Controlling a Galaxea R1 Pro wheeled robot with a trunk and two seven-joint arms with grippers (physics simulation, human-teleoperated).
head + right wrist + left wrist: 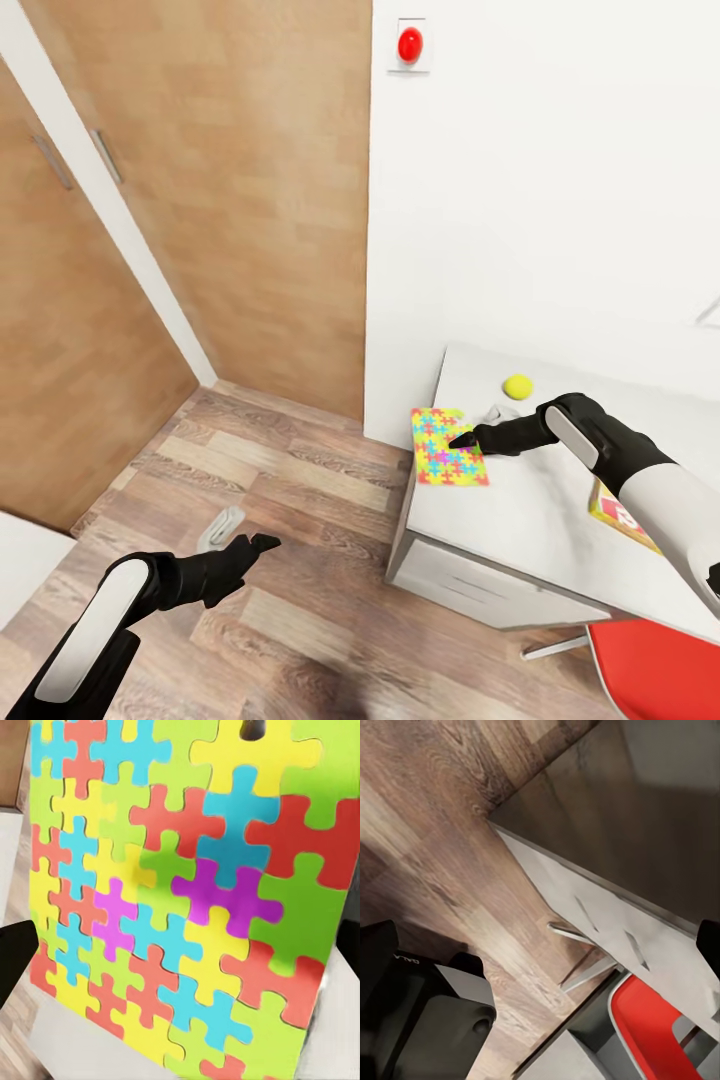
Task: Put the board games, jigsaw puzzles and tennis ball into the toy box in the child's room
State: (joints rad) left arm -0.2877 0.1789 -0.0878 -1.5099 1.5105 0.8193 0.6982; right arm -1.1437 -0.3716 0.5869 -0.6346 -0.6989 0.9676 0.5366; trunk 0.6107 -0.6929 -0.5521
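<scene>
Here, at centre right of the head view, the right end effector (462, 438) is seen stretched over the corner of the desk (520, 510), its dark fingertips resting on a jigsaw puzzle (446, 446) that lies flat at the desk's near-left corner, partly overhanging the edge. Whether the fingers are clenched or released cannot be told. In the right wrist view the jigsaw puzzle (187, 892) is shown close up, its interlocking pieces in yellow, green, blue, red and purple. The tennis ball (517, 386) is seen on the desk just beyond the puzzle, near the white wall. At the right edge of the frame, part of a board game (618, 512) is glimpsed under the right arm. A red chair (660, 670) is seen at the lower right. At lower left, the left end effector (258, 548) is held released over the wood-plank floor (290, 500), grasping nothing. Wooden wardrobe doors (200, 200) are seen in the upper left.
</scene>
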